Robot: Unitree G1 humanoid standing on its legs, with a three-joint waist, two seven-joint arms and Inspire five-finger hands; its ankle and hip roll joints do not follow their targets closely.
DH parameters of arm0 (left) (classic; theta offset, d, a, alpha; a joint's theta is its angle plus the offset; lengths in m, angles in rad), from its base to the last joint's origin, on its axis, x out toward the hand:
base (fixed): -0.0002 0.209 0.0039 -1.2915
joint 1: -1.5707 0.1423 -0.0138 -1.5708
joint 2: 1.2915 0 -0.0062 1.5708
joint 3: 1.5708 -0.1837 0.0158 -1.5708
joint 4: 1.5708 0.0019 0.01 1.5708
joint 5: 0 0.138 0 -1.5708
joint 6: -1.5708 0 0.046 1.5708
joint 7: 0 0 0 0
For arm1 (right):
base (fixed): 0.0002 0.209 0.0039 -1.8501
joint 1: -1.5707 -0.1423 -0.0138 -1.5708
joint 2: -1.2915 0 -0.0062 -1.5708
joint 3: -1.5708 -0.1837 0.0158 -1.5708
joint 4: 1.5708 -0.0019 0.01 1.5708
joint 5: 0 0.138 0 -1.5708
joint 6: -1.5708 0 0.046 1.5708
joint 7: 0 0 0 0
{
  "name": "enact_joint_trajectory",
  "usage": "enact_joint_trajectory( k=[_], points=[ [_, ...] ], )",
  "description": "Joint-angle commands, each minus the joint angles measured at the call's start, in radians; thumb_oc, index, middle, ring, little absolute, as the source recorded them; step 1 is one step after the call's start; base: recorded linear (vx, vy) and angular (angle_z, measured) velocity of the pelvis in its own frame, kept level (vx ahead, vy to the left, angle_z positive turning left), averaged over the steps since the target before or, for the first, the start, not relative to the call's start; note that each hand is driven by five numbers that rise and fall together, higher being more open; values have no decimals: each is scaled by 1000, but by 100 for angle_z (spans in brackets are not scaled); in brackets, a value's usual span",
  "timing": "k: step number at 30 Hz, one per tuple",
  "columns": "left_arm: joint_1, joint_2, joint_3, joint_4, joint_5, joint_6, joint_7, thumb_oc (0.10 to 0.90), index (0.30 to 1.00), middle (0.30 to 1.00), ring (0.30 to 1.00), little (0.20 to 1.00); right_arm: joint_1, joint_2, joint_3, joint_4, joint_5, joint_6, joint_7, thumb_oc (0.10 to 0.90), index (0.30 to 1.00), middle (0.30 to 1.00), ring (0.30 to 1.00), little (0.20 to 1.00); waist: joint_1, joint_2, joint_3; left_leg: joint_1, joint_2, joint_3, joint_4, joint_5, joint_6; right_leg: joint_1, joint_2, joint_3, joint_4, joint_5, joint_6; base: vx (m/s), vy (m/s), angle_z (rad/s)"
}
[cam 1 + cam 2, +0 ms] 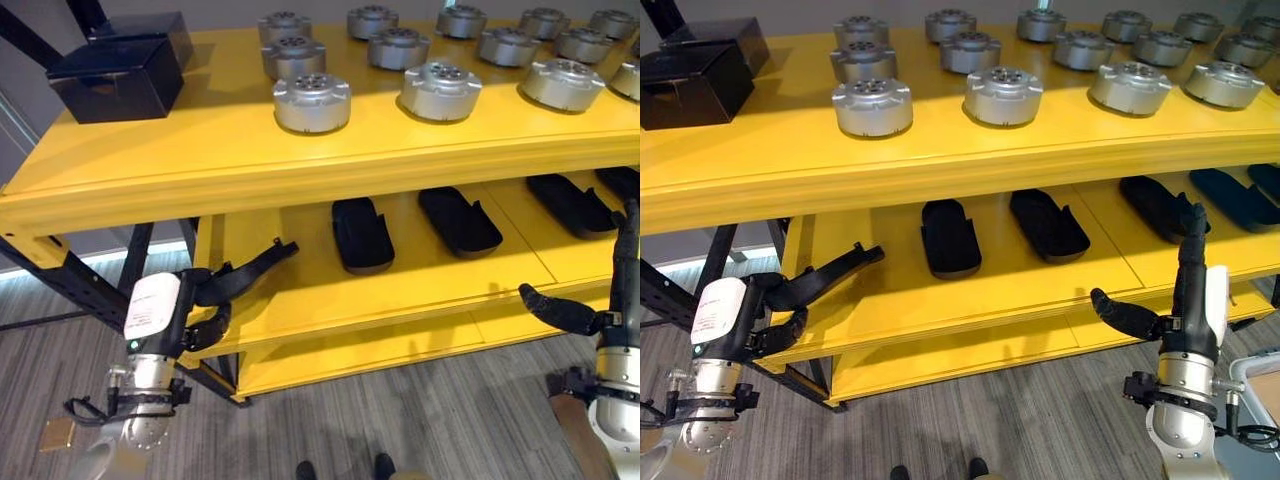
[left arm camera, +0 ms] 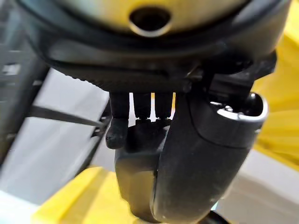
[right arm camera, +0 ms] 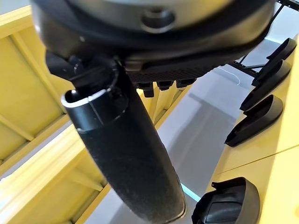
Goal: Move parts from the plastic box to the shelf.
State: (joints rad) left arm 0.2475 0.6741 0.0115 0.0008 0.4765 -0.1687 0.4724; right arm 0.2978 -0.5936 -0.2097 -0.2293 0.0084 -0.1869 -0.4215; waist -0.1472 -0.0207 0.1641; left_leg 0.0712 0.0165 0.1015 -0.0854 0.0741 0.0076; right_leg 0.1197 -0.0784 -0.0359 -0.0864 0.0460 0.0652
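A yellow shelf (image 1: 150, 165) is seen with silver round parts (image 1: 312, 102) ranged on its top level and dark moulded parts (image 1: 361, 235) laid on the middle level. A black box (image 1: 117, 75) stands at the top level's left end; whether it is the plastic box cannot be told. The left hand (image 1: 215, 290) is held by the middle level's left front edge, fingers closed on a dark moulded part. The right hand (image 1: 1185, 290) is raised before that level's right front edge, fingers straight, thumb spread, nothing gripped.

A part is carried, so a placing on the middle level is judged to be next. Both hands sit close to the shelf lip: a careless lift could be caught under the top board or knocked against it. The silver parts stand near one another, so a neighbour could be nudged during a reach.
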Motion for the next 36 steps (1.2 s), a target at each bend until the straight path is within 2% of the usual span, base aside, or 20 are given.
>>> enact_joint_trajectory(
  k=[1,2,3,5,6,11,14,20,22,24,25,28,33,36],
  points=[
    [-184,47,68,-11,-6,36,57,400,300,300,300,300,-127,-79,-16,-16,-13,-86,-35,900,1000,1000,1000,1000,0,-21,-69,86,2,68,-2,-177,9,-29,4,54,7,-26,61,0,0,0],
    [-193,46,56,-2,-2,66,50,400,300,300,300,300,-132,-80,-12,-14,-12,-83,-34,900,1000,1000,1000,1000,-1,-21,-70,86,2,69,-2,-178,9,-29,4,54,7,-26,61,0,0,0],
    [-210,45,32,21,-10,128,61,400,300,300,300,300,-142,-81,-4,-9,-13,-77,-31,900,1000,1000,1000,1000,-4,-20,-71,87,2,71,-2,-179,10,-29,6,57,8,-27,61,0,0,0],
    [-232,40,12,58,-36,163,89,400,300,300,300,300,-151,-86,3,-3,-11,-75,-30,900,1000,1000,1000,1000,-7,-19,-70,88,2,74,-2,-179,12,-30,7,60,10,-29,60,8,-1,-2],
    [-245,28,6,87,-57,212,108,400,300,300,300,300,-153,-83,6,-3,-12,-74,-28,900,1000,1000,1000,1000,-12,-19,-70,89,2,76,-2,-179,12,-31,8,65,11,-30,60,16,-3,-3],
    [-260,1,-6,143,-62,257,107,400,300,300,300,300,-154,-80,9,-7,-12,-71,-20,900,1000,1000,1000,1000,-19,-21,-69,91,3,82,-1,-179,13,-34,11,72,16,-33,59,12,-7,-6],
    [-289,-17,-73,189,-3,335,30,400,300,300,300,300,-166,-83,19,-5,-6,-65,-4,900,1000,1000,1000,1000,-30,-20,-68,94,5,91,-1,-180,14,-36,16,76,19,-35,58,26,-13,-6],
    [-349,-29,-182,267,53,388,-32,400,300,300,300,300,-187,-92,42,3,-3,-62,26,900,1000,1000,1000,1000,-47,-15,-68,99,8,108,0,-182,16,-41,22,86,26,-38,56,24,5,-5],
    [-390,-43,-250,335,40,432,-56,400,300,300,300,300,-204,-101,61,12,0,-62,45,900,1000,1000,1000,1000,-62,-13,-65,100,10,117,3,-182,20,-47,25,94,35,-42,55,29,18,-8],
    [-407,-51,-270,357,40,444,-61,400,300,300,300,300,-208,-105,63,14,4,-60,54,900,1000,1000,1000,1000,-64,-11,-63,100,11,120,3,-183,20,-49,26,97,37,-43,55,26,10,-19],
    [-432,-62,-303,396,35,470,-73,400,300,300,300,300,-215,-112,70,19,10,-61,71,900,1000,1000,1000,1000,-75,-11,-61,102,12,127,4,-183,22,-52,29,102,39,-44,55,39,10,-19],
    [-489,-108,-363,502,-4,493,-87,400,300,300,300,300,-229,-123,87,26,13,-72,107,900,1000,1000,1000,1000,-98,-6,-54,105,14,142,5,-182,23,-56,37,119,38,-43,55,57,17,-14],
    [-532,-157,-370,595,-134,513,-59,400,300,300,300,300,-247,-132,98,27,14,-70,140,900,1000,1000,1000,1000,-113,-2,-44,102,14,154,8,-182,25,-65,43,131,39,-44,52,14,14,-9],
    [-553,-222,-334,729,-264,505,9,400,300,300,300,300,-249,-132,101,24,19,-73,180,900,1000,1000,1000,1000,-130,-4,-36,102,15,165,18,-185,28,-69,50,144,44,-45,51,41,1,-9]
  ],
)
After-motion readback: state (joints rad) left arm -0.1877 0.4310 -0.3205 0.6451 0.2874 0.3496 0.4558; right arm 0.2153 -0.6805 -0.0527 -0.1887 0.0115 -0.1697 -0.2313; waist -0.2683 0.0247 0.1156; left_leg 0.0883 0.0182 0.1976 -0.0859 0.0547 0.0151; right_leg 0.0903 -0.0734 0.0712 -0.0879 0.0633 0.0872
